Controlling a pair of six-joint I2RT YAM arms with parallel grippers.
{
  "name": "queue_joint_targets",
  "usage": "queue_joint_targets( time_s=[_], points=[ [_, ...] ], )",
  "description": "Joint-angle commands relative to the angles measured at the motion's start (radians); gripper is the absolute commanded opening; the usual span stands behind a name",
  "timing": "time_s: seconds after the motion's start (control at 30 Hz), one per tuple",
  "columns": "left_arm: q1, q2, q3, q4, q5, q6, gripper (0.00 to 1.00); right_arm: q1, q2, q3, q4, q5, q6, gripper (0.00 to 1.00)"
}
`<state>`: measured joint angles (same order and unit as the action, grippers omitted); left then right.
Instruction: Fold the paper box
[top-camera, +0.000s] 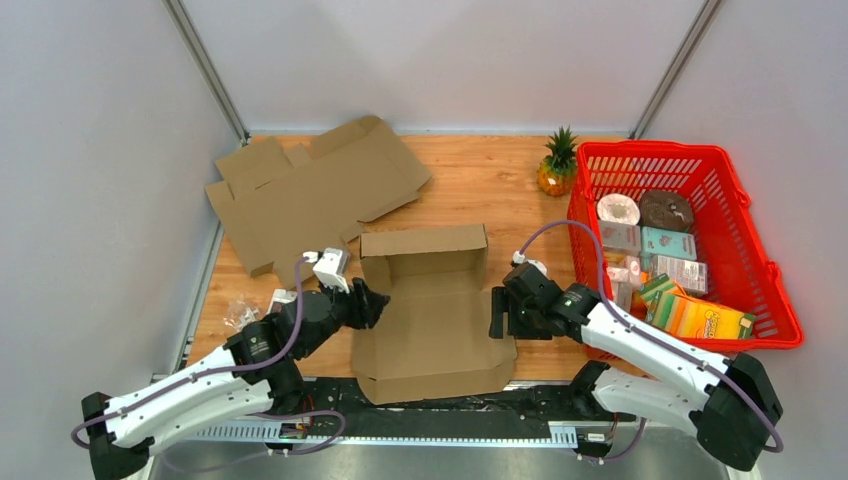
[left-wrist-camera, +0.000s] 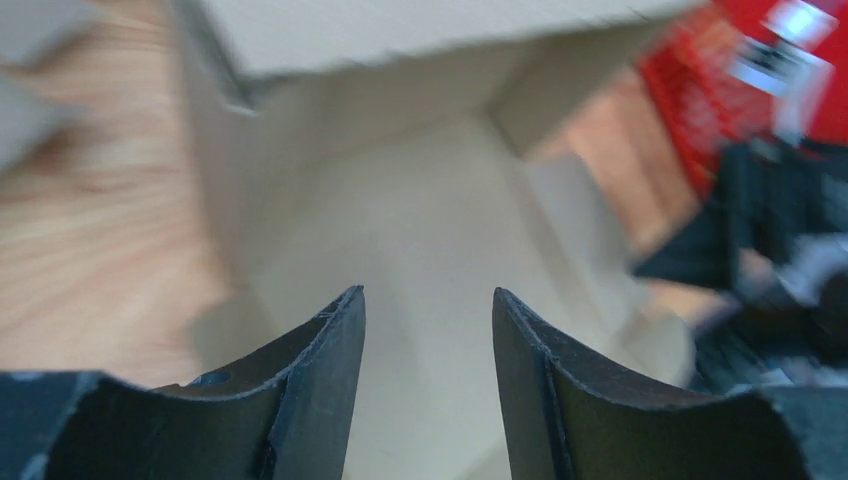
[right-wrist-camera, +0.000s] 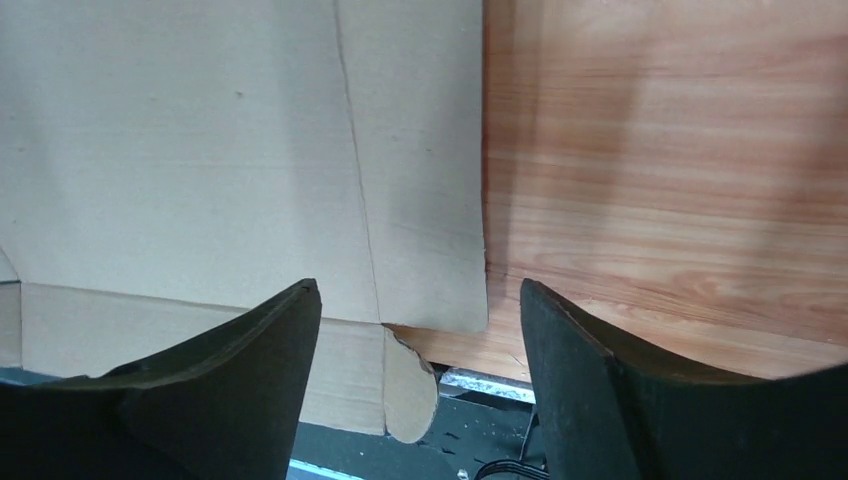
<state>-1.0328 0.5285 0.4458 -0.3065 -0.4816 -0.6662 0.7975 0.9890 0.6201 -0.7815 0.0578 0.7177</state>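
Though between grey walls (top-camera: 90, 150), wooden table (top-camera: 480, 185).

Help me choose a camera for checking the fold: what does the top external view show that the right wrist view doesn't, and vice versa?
Only the top external view shows the spare flat cardboard, the pineapple, the red basket and the left gripper by the box's left edge. Only the right wrist view shows a fine crease line and a rounded tab at the box's near right corner. Both show the paper box, the wooden table and the open right gripper.
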Motion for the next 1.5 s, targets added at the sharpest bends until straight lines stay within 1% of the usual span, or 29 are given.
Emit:
queue_joint_targets(
  time_s=[0.0, 0.03, 0.07, 0.1, 0.13, 0.2, 0.23, 0.3, 0.33, 0.37, 0.4, 0.43, 0.5, 0.53, 0.57, 0.6, 0.63, 0.7, 0.73, 0.8, 0.93, 1.03, 1.3, 1.4, 1.47],
  points=[
    [-0.010, -0.030, 0.022, -0.037, 0.521, 0.023, 0.57, -0.001, 0.031, -0.031, 0.025, -0.020, 0.112, 0.74],
    [-0.021, -0.016, 0.037, -0.033, 0.552, 0.074, 0.57, 0.003, 0.034, -0.034, 0.030, -0.033, 0.143, 0.70],
    [-0.041, 0.007, 0.054, -0.046, 0.558, 0.106, 0.58, 0.025, 0.033, -0.036, 0.025, -0.035, 0.155, 0.69],
    [-0.061, 0.020, 0.100, -0.061, 0.546, 0.143, 0.60, 0.035, 0.021, -0.033, -0.001, -0.018, 0.167, 0.68],
    [-0.106, 0.037, 0.122, -0.078, 0.528, 0.224, 0.62, 0.046, 0.014, -0.031, -0.021, -0.010, 0.184, 0.69],
    [-0.157, 0.093, 0.178, -0.092, 0.496, 0.295, 0.68, 0.066, -0.007, -0.030, -0.067, -0.021, 0.199, 0.70],
    [-0.215, 0.116, 0.192, -0.086, 0.471, 0.359, 0.70, 0.080, -0.013, -0.042, -0.074, -0.038, 0.218, 0.71],
    [-0.275, 0.220, 0.243, -0.091, 0.422, 0.413, 0.72, 0.097, -0.019, -0.062, -0.062, -0.131, 0.249, 0.72],
    [-0.300, 0.258, 0.261, -0.100, 0.388, 0.453, 0.72, 0.111, -0.024, -0.084, -0.055, -0.150, 0.267, 0.70],
    [-0.344, 0.336, 0.299, -0.106, 0.365, 0.467, 0.72, 0.144, -0.027, -0.092, -0.052, -0.157, 0.316, 0.68],
    [-0.363, 0.369, 0.312, -0.105, 0.342, 0.477, 0.72, 0.163, -0.029, -0.103, -0.041, -0.159, 0.334, 0.62],
    [-0.378, 0.396, 0.318, -0.076, 0.322, 0.500, 0.72, 0.189, -0.033, -0.118, -0.026, -0.164, 0.354, 0.54],
    [-0.418, 0.467, 0.318, -0.030, 0.310, 0.523, 0.72, 0.201, -0.041, -0.129, 0.019, -0.177, 0.391, 0.44],
    [-0.433, 0.519, 0.324, -0.007, 0.296, 0.546, 0.72, 0.203, -0.050, -0.128, 0.018, -0.176, 0.397, 0.27],
    [-0.444, 0.548, 0.343, -0.002, 0.291, 0.554, 0.72, 0.203, -0.055, -0.100, 0.002, -0.164, 0.400, 0.21],
    [-0.466, 0.580, 0.355, 0.001, 0.287, 0.562, 0.74, 0.201, -0.062, -0.080, -0.048, -0.136, 0.397, 0.15],
    [-0.473, 0.644, 0.369, -0.012, 0.272, 0.576, 0.74, 0.201, -0.069, -0.057, -0.073, -0.122, 0.394, 0.07],
    [-0.515, 0.709, 0.421, -0.037, 0.235, 0.586, 0.75, 0.201, -0.079, -0.007, -0.128, -0.104, 0.373, 0.00],
    [-0.532, 0.756, 0.436, -0.060, 0.189, 0.597, 0.75, 0.198, -0.079, 0.004, -0.143, -0.108, 0.370, 0.00],
    [-0.565, 0.787, 0.468, -0.072, 0.146, 0.609, 0.76, 0.198, -0.085, 0.023, -0.169, -0.124, 0.367, 0.00],
    [-0.601, 0.856, 0.510, -0.092, 0.130, 0.625, 0.76, 0.190, -0.130, 0.038, -0.179, -0.142, 0.370, 0.00],
    [-0.613, 0.901, 0.556, -0.141, 0.075, 0.631, 0.77, 0.183, -0.159, 0.052, -0.188, -0.170, 0.368, 0.00],
    [-0.691, 0.935, 0.611, -0.193, 0.072, 0.663, 0.77, 0.178, -0.188, 0.093, -0.214, -0.196, 0.378, 0.00],
    [-0.701, 0.978, 0.625, -0.218, 0.028, 0.665, 0.75, 0.177, -0.193, 0.109, -0.222, -0.211, 0.374, 0.00],
    [-0.702, 1.008, 0.642, -0.240, -0.020, 0.691, 0.70, 0.174, -0.194, 0.113, -0.222, -0.220, 0.371, 0.00]
  ],
)
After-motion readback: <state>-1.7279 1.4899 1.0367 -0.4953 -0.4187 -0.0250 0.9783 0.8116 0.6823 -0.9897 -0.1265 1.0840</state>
